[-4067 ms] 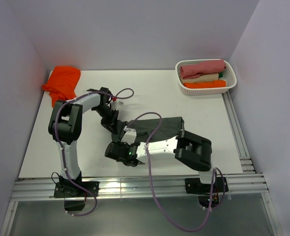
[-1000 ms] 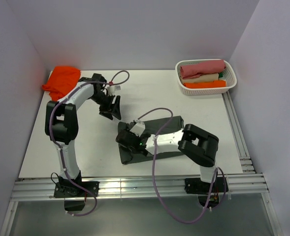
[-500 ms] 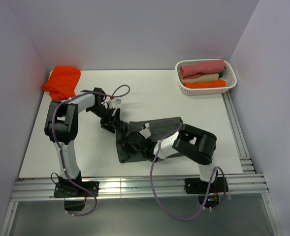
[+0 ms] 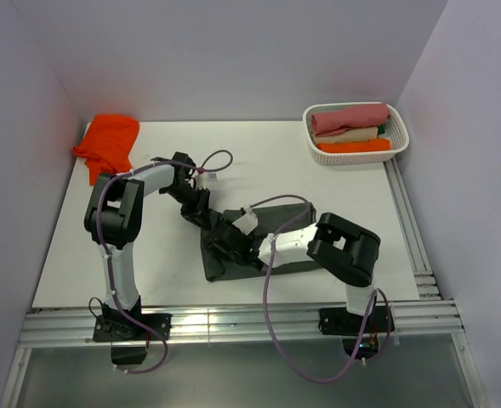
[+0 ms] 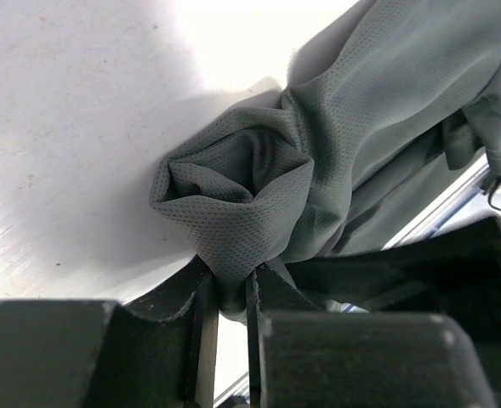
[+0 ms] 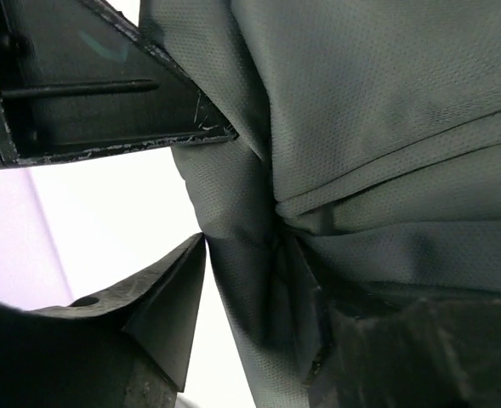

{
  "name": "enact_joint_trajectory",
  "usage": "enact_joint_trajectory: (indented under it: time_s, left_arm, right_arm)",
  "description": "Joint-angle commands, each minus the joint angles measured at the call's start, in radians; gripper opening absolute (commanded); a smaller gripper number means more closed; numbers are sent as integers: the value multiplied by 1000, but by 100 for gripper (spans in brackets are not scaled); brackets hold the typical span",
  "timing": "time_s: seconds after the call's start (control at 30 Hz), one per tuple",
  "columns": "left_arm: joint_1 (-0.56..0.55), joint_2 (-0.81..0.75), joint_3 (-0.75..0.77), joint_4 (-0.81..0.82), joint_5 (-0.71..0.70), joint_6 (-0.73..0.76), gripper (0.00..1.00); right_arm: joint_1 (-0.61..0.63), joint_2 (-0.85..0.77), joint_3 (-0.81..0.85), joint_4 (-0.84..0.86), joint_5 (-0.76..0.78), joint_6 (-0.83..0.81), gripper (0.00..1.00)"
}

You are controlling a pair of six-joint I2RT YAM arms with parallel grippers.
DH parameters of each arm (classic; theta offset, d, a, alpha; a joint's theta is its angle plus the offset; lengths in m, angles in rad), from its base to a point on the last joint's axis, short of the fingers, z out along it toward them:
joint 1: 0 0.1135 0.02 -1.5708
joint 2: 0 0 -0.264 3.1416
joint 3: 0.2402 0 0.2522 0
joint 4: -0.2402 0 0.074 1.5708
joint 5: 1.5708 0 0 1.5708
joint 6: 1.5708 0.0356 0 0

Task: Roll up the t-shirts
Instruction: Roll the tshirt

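Note:
The dark charcoal-grey t-shirt (image 4: 276,231) lies partly folded at the table's middle. My left gripper (image 4: 202,216) is at its far left corner and is shut on a rolled-up bunch of the grey cloth (image 5: 241,191); the gripper (image 5: 229,293) pinches the cloth between its fingertips. My right gripper (image 4: 227,244) lies low on the shirt's left edge, just in front of the left one. In the right wrist view it (image 6: 246,285) is opening around a fold of the grey cloth (image 6: 378,110). The bright orange-red t-shirt (image 4: 108,141) lies bunched at the far left corner.
A white basket (image 4: 398,121) at the far right holds several rolled cloths in pink, cream, orange and green. Both arms meet over the shirt's left edge. A metal rail runs along the table's near edge (image 4: 233,321). Walls close in at left, back and right.
Over the last second my left gripper came down from beyond the shirt to its far left corner and closed on the cloth. My right gripper shifted along the shirt's left edge, bunching it.

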Motion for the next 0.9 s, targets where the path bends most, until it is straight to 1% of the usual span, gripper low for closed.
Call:
enact_joint_trajectory:
  time_s: [0.0,0.03,0.07,0.1,0.13,0.23,0.43,0.6,0.67,0.73,0.77,0.83,0.87]
  left_arm:
    - [-14,-5,29,-2,-84,-6,7]
    - [-19,-2,32,-11,-89,-6,5]
    - [-21,-3,38,-14,-92,-6,4]
    - [-22,-2,41,-19,-98,-6,4]
    - [-25,-2,44,-24,-103,-6,4]
    - [-28,-4,53,-30,-116,-8,3]
    - [-36,6,64,-38,-127,-11,2]
    - [-40,7,66,-38,-135,-14,2]
    - [-42,6,66,-36,-135,-14,1]
    - [-44,4,66,-38,-138,-14,1]
    - [-44,4,66,-36,-140,-16,1]
    - [-44,4,66,-36,-143,-17,1]
    - [-44,4,67,-36,-146,-19,1]
  right_arm:
    - [44,-46,103,-305,125,-95,51]
    - [55,-41,155,-393,138,-113,52]
    - [66,-35,183,-438,161,-118,52]
    - [87,-23,209,-525,172,-121,52]
    - [98,-16,256,-563,181,-119,53]
    - [141,2,312,-668,204,-113,55]
    - [189,46,380,-802,199,-95,58]
    - [201,86,412,-844,182,-101,59]
    - [204,93,412,-828,172,-106,58]
    - [209,85,394,-793,161,-106,54]
    - [210,80,386,-781,153,-104,46]
    - [210,57,355,-741,135,-103,36]
    - [209,47,344,-724,127,-103,29]
